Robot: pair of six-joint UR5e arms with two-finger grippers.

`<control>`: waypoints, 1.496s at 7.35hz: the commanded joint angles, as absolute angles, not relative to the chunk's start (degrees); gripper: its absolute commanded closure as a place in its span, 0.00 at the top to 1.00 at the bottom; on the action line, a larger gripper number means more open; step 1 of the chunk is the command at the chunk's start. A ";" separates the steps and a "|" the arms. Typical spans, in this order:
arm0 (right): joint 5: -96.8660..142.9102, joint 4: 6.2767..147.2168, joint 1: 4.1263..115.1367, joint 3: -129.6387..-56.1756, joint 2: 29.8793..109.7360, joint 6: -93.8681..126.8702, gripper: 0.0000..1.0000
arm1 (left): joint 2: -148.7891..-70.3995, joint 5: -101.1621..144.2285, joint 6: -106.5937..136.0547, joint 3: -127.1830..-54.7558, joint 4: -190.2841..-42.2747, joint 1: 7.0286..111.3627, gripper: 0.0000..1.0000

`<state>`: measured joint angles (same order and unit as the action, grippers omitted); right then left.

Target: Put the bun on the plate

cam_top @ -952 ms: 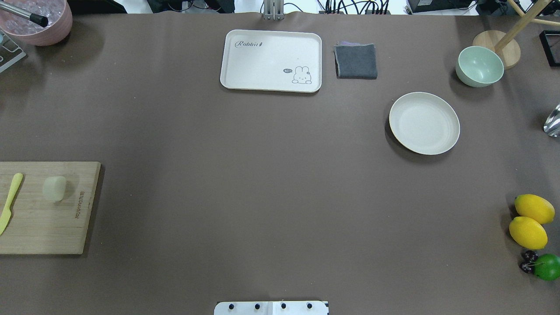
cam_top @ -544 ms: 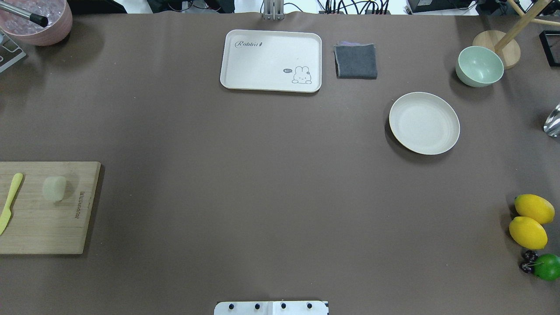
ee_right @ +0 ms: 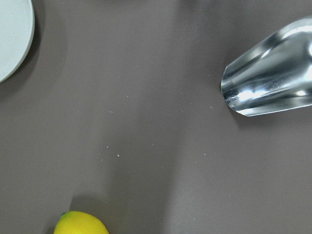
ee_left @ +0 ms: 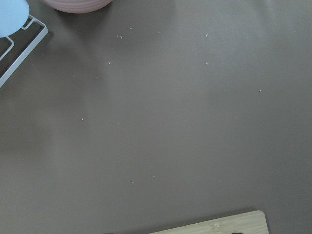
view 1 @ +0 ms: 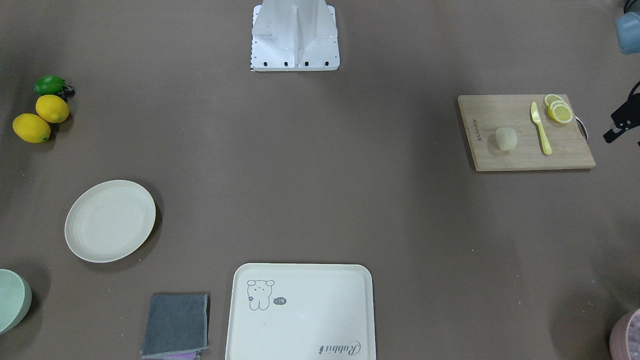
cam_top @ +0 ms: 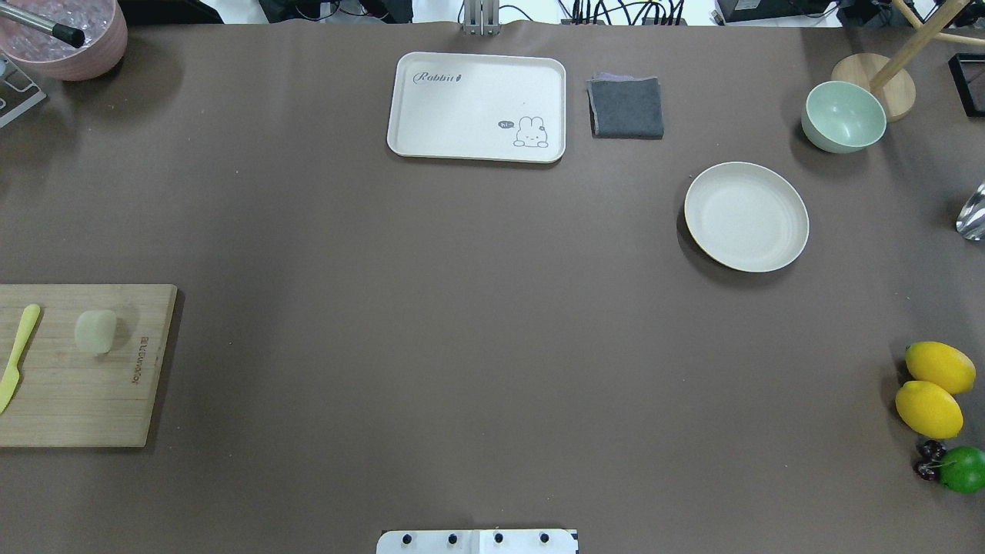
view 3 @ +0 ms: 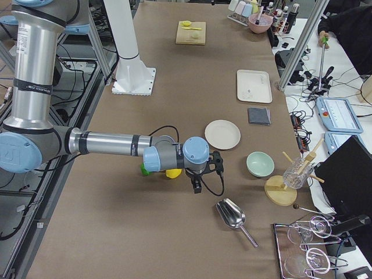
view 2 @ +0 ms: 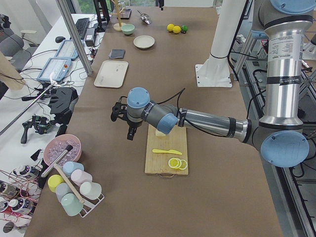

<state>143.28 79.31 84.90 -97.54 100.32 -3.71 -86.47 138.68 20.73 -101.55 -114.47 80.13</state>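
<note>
The bun (cam_top: 95, 332), a small pale rounded lump, rests on a wooden cutting board (cam_top: 85, 400) at the table's left edge; it also shows in the front view as bun (view 1: 505, 138). Far off on the right half lies the plate (cam_top: 746, 216), round, cream-white and bare. My left gripper (view 2: 130, 133) hangs over the table just beyond the board's far side, apart from the bun. My right gripper (view 3: 196, 186) hovers high beside the lemons, short of the plate (view 3: 222, 134). Both are open. Neither wrist view shows fingers.
A yellow knife (cam_top: 17, 358) and lemon slices (view 1: 560, 111) share the board. At the back stand a rabbit tray (cam_top: 477, 106), grey cloth (cam_top: 626, 107) and green bowl (cam_top: 843, 115). Lemons (cam_top: 935, 385) and a metal scoop (ee_right: 273, 83) lie at the right; a pink bowl (cam_top: 65, 35) is far left.
</note>
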 commanded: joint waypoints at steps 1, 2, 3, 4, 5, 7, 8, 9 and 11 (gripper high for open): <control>144.14 79.36 84.90 -97.38 100.28 -3.69 1.00 | -84.47 137.99 21.18 -101.16 -116.37 79.55 0.98; 144.14 79.28 84.90 -96.77 99.94 -3.78 1.00 | -84.55 138.08 20.40 -101.86 -117.15 79.11 0.98; 144.05 79.28 84.90 -96.77 99.76 -3.78 1.00 | -84.55 138.16 21.26 -101.87 -117.51 78.93 0.97; 144.14 79.36 84.82 -96.59 98.45 -3.69 1.00 | -84.46 138.69 21.10 -101.87 -117.34 78.93 0.97; 144.14 79.37 82.99 -96.50 96.87 -3.26 1.00 | -84.46 138.52 21.35 -101.69 -117.33 78.84 0.97; 144.05 79.37 78.60 -95.80 90.82 3.90 0.99 | -84.55 136.59 21.36 -101.43 -117.42 78.84 0.97; 143.10 79.28 74.57 -94.76 86.88 11.70 0.99 | -84.55 136.67 21.36 -101.51 -117.42 78.84 0.97; 138.74 79.28 70.09 -93.35 83.44 13.60 0.98 | -84.55 136.67 21.36 -101.60 -117.51 78.84 0.97; 135.61 77.89 65.31 -89.49 79.55 14.06 0.99 | -84.55 136.67 21.36 -101.78 -117.51 78.84 0.97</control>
<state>136.99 78.90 67.80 -91.68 81.80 13.18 -84.55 136.69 21.36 -101.71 -117.50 78.84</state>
